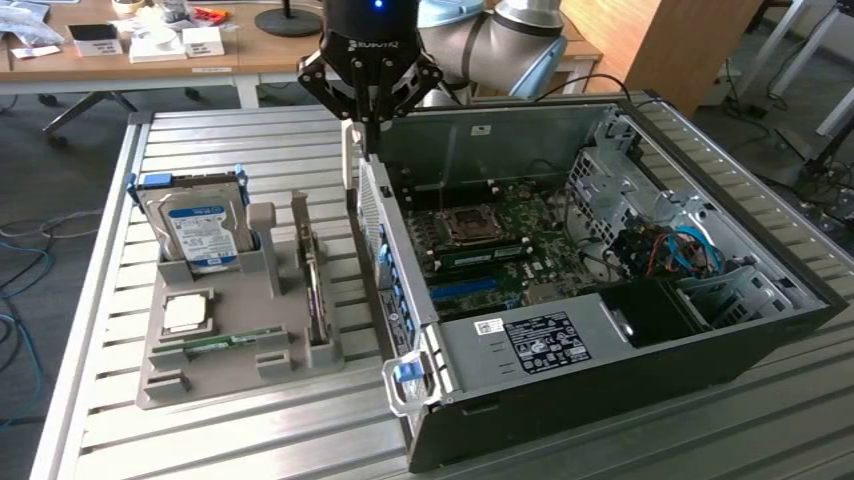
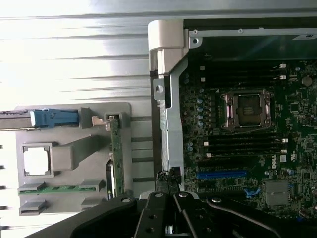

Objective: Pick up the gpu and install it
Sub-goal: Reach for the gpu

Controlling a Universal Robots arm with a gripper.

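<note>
The gripper (image 1: pixel 370 119) (image 2: pixel 171 199) is seen hanging over the far end of the open computer case (image 1: pixel 747 300), above the case's rear panel. Its fingers are drawn together to a narrow point. Nothing is gripped between them, and no contact with any object can be made out.

The gpu (image 1: pixel 315 285) (image 2: pixel 115 151) is found standing on its long edge in a slot of the grey holder tray (image 1: pixel 214 375) (image 2: pixel 74 156). This tray is laid on the slatted metal table (image 1: pixel 200 140) (image 2: pixel 74 49), just beside the case on the exterior view's left. The card is presented edge-on, so its faces cannot be made out. It is set apart from the gripper, in the slot of the tray nearest the case.

In the same tray, a hard drive (image 1: pixel 200 235) with a blue-and-white label is held upright at the far end. A silver square processor (image 1: pixel 184 312) (image 2: pixel 36 161) is laid flat in a recess, and a narrow green memory stick (image 1: pixel 220 343) (image 2: pixel 62 188) is laid nearer the front edge.

Inside the case, the motherboard (image 1: pixel 507 240) (image 2: pixel 247 148) is exposed, and its blue expansion slot (image 1: pixel 467 292) (image 2: pixel 221 174) is seen unoccupied.
</note>
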